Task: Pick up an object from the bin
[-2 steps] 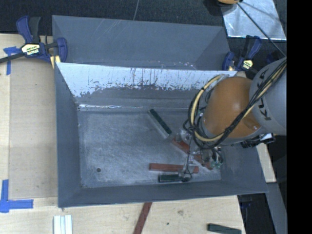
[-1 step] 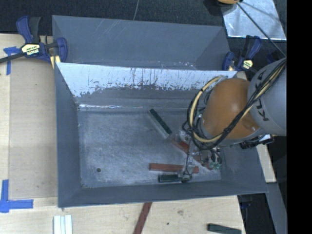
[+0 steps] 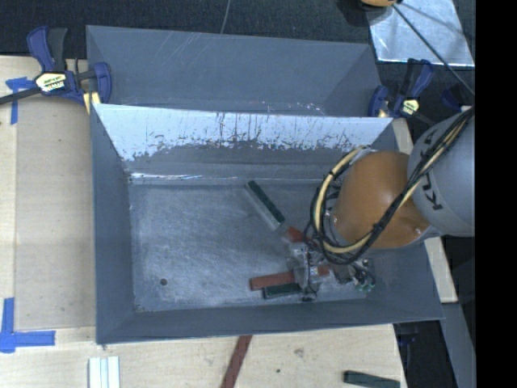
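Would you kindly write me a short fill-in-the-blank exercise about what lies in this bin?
The gripper hangs over the ____ half of the bin in the camera view.
The rounded cover on the arm's wrist is ____ in colour.
A reddish-brown bar and a dark green bar lie to the ____ of the gripper in that view.
Missing words: right; orange; left.

Robotics lab, grey metal bin [image 3: 111,217], cabled robot arm [image 3: 454,191], orange wrist cover [image 3: 380,200] over the bin
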`<state>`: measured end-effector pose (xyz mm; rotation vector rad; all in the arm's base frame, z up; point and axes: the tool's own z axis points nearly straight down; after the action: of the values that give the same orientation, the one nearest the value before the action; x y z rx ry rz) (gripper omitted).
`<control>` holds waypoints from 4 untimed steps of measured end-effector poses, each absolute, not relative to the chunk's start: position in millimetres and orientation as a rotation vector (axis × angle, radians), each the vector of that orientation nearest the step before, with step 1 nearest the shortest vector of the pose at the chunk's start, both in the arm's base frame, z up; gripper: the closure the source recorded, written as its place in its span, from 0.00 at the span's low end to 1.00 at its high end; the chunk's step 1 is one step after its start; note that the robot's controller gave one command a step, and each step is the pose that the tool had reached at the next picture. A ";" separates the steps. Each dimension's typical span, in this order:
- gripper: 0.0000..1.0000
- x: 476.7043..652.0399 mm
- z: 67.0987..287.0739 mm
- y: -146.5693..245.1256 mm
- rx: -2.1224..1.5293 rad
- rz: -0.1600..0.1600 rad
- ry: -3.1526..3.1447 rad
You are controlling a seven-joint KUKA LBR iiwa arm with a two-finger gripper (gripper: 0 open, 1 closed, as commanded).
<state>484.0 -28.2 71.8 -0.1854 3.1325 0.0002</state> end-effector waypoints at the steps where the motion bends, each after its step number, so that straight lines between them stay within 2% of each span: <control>1: 1.00 484.0 71.8 -28.2 -0.185 0.000 3.133; 2: 1.00 484.4 119.0 -22.3 -0.146 0.001 3.143; 3: 0.00 488.8 72.0 10.0 -0.301 -0.001 3.110; 4: 1.00 484.4 72.4 11.1 -0.306 0.000 3.128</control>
<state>484.4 11.1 72.4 -0.3058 3.1282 -0.0003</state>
